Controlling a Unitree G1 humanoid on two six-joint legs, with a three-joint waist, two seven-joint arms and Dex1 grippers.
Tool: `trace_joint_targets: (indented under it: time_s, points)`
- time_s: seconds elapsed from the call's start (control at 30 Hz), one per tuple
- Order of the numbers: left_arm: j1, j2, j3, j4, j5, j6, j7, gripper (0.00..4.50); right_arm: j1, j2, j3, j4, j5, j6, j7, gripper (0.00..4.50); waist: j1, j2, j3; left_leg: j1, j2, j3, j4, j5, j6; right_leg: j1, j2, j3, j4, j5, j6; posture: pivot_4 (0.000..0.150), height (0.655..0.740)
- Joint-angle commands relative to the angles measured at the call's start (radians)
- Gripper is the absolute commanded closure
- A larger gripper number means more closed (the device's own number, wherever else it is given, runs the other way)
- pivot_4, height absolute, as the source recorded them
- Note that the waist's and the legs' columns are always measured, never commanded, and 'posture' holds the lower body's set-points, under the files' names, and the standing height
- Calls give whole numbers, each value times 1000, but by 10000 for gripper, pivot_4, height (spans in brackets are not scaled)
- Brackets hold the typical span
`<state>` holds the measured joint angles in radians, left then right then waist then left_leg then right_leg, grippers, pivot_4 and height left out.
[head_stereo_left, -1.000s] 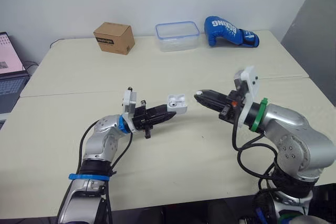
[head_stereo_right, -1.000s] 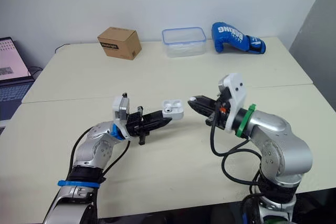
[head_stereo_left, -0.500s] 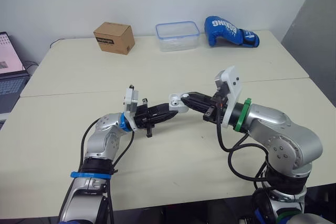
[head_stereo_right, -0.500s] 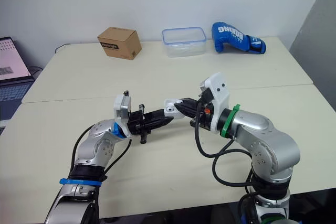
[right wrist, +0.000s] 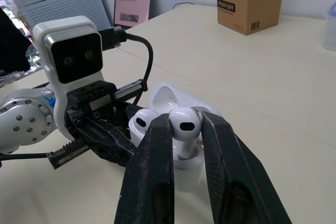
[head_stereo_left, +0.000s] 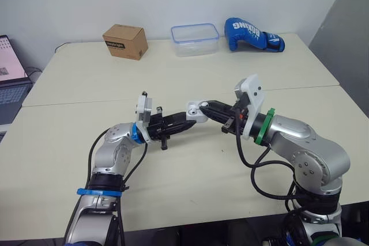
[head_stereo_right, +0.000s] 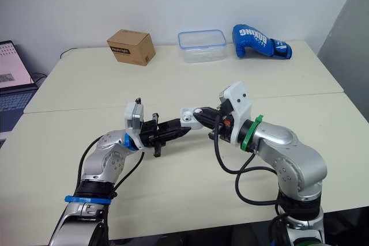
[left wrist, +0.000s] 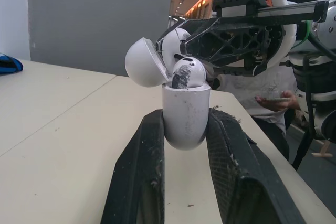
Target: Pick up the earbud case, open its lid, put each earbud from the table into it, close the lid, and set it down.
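The earbud case [left wrist: 185, 114] is held clear of the surface [head_stereo_left: 190, 165], clamped by its lower body in the left jaws, which are closed onto it. Its lid [left wrist: 143, 62] is hinged back. One earbud [right wrist: 140, 121] is seated in its well. A second earbud [right wrist: 184, 120] is pinched in the right jaws, narrowly parted around it, over the vacant well. Insertion is judged to be in hand. Next, it is to be pressed home and released, and the lid then closed.
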<state>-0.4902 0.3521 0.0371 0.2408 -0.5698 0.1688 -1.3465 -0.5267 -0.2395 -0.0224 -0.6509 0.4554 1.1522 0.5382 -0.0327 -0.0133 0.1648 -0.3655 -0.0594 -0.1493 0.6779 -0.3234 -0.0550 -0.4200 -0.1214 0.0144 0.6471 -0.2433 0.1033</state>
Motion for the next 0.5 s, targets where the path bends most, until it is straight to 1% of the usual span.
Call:
trace_joint_targets:
  time_s: [0.03,0.27,0.33,0.37,0.5]
  points:
    - [-11,3,16,-52,-26,0,1,36989,-6,-27,7,-8,20,-35,-12,41026,0,0,0,0,0,0,0,0,0,0,0,0,0,0,0,1500,7307]
    - [-15,-2,21,-60,-33,9,10,36989,-11,-103,72,-9,24,-95,6,41026,0,0,0,0,0,0,0,0,0,0,0,0,0,0,0,1500,7307]
    - [-15,-5,22,-65,-34,11,13,36989,-12,-115,84,-9,20,-117,5,33686,0,0,0,0,0,0,0,0,0,0,0,0,0,0,0,1500,7307]
    - [-14,-5,21,-68,-35,12,14,36989,-12,-117,88,-8,17,-131,1,30903,0,0,0,0,0,0,0,0,0,0,0,0,0,0,0,1500,7307]
    - [-8,-5,20,-75,-37,15,18,36989,-14,-126,88,0,10,-172,-8,17012,0,0,0,0,0,0,0,0,0,0,0,0,0,0,0,1500,7307]
